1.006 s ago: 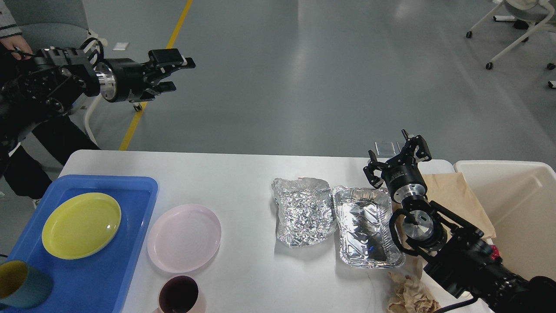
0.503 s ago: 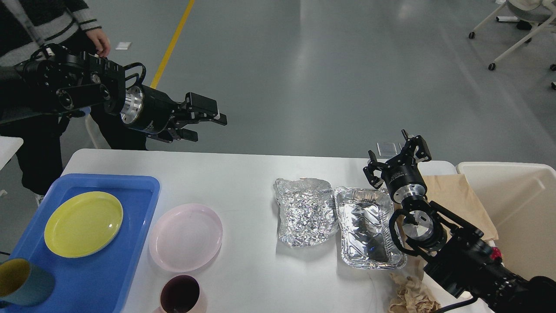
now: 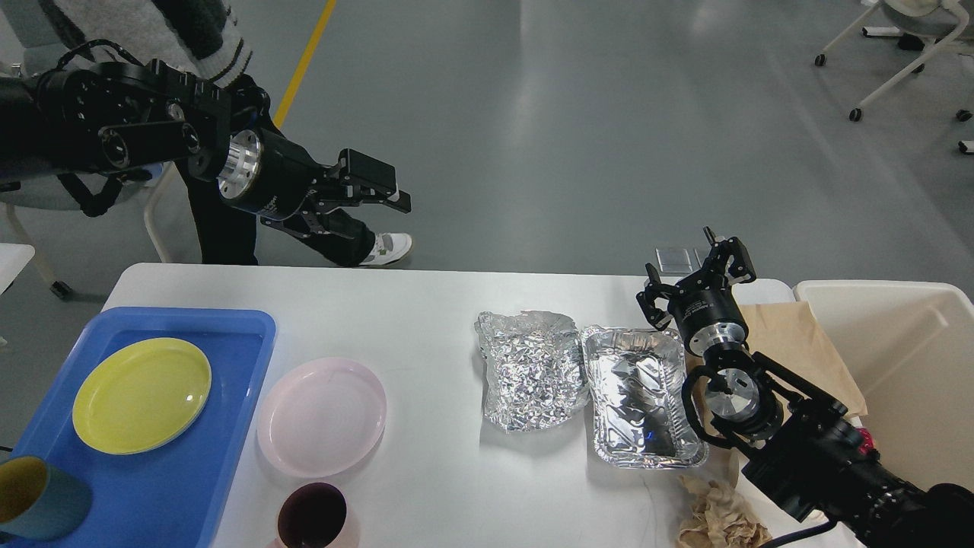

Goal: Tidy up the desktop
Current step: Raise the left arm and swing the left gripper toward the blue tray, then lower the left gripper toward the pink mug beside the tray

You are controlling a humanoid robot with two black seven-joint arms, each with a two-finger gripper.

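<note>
The tidying job looks like it is near its start, because many things lie loose on the surface [image 3: 434,304] (the big white top that fills the lower part of the view). The yellow plate [image 3: 141,395] sits in the blue tray [image 3: 228,426], and a yellow and blue cup [image 3: 34,495] is in the tray's near corner.

The left end effector [image 3: 358,199] hangs in the air past the far edge of the surface, above the floor [image 3: 578,114], with its 2 fingers spread and nothing between them. The right end effector [image 3: 696,278] is just beside the far end of the foil tray [image 3: 641,396], fingers spread too, holding nothing.

I think the next move is for the left arm to come down toward the pink plate [image 3: 322,416], just right of the blue tray, and slip a finger under its thin rim. That could be tricky.

Right of the pink plate lie a crinkled foil sheet [image 3: 533,369] and the foil tray, touching. A dark cup [image 3: 312,516] is at the near edge. Brown paper [image 3: 799,342] and a cream bin [image 3: 898,365] are at the right end, and a crumpled paper [image 3: 715,514] lies near the foil tray.

The room has a grey floor with a yellow line [image 3: 308,49]. A person [image 3: 213,205] stands behind the left arm.
</note>
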